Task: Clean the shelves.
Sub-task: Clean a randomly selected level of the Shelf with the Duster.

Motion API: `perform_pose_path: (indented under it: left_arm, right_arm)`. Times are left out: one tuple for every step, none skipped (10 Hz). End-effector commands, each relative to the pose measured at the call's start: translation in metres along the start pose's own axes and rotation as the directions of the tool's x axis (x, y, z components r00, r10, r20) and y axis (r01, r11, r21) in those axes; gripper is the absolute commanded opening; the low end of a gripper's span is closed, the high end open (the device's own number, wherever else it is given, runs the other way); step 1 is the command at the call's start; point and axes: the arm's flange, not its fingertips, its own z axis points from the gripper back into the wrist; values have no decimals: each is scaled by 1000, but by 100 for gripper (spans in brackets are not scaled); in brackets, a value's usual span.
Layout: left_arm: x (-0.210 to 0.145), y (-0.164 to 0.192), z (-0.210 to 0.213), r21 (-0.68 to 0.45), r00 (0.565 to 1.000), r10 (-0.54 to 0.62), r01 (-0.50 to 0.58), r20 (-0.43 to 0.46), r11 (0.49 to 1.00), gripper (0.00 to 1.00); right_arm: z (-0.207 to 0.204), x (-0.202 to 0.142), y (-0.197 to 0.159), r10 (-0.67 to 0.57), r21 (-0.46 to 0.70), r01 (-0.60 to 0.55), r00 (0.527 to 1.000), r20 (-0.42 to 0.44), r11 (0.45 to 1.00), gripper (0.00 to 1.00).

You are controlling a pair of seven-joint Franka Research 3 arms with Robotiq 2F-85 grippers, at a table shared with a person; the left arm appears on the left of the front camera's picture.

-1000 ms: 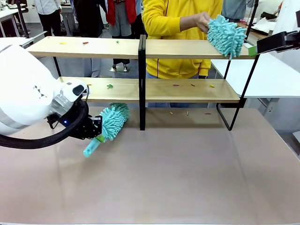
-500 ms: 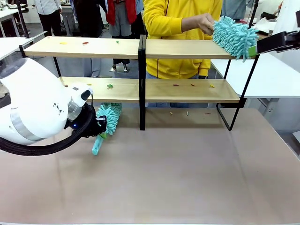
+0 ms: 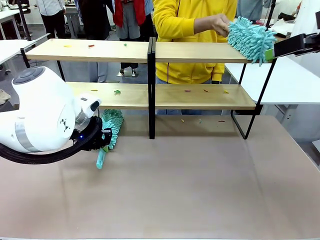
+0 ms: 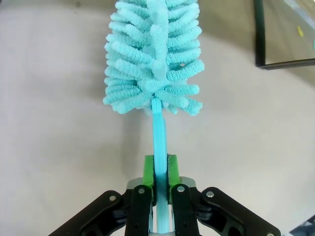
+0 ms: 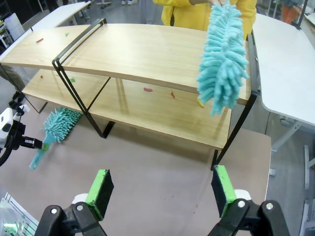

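The shelves (image 3: pixel 100 50) stand across the far half of the table: two long light-wood boards on a black frame with a centre post (image 3: pixel 151 85). Small red, yellow and green scraps lie on both boards. My left gripper (image 3: pixel 105 139) is shut on the handle of a turquoise duster (image 3: pixel 113 124), whose fluffy head lies low by the lower board's left part. In the left wrist view the green pads (image 4: pixel 147 169) clamp the handle below the duster head (image 4: pixel 152 59). A person in yellow holds a second duster (image 3: pixel 250 36) on the top board's right end. My right gripper (image 5: pixel 162 191) hangs open above the table.
The brown table (image 3: pixel 200 180) in front of the shelves is bare; a few scraps (image 3: pixel 200 120) lie under the lower board. A white table (image 3: pixel 295 80) stands to the right. More people stand behind the shelves.
My left arm swung inward and turned the duster, so its head now points up toward the lower board. The person's duster slid right along the top board.
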Motion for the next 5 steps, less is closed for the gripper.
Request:
perform_pose_path:
  left_arm:
    - [3, -4, 11, 64, 998, 67, -67, -2, 996, 12]
    - [3, 1, 15, 93, 995, 101, -101, 6, 990, 12]
    - [4, 5, 17, 123, 993, 114, -114, 7, 986, 12]
    - [7, 11, 19, 149, 991, 136, -137, 19, 979, 12]
    - [10, 19, 19, 177, 986, 162, -165, 32, 970, 12]
  right_arm:
    - [0, 0, -2, 6, 6, -6, 1000, 0, 1000, 100]
    - [0, 0, -2, 6, 6, -6, 1000, 0, 1000, 100]
    - [0, 0, -2, 6, 6, -6, 1000, 0, 1000, 100]
    - [0, 0, -2, 6, 6, -6, 1000, 0, 1000, 100]
    - [0, 0, -2, 6, 6, -6, 1000, 0, 1000, 100]
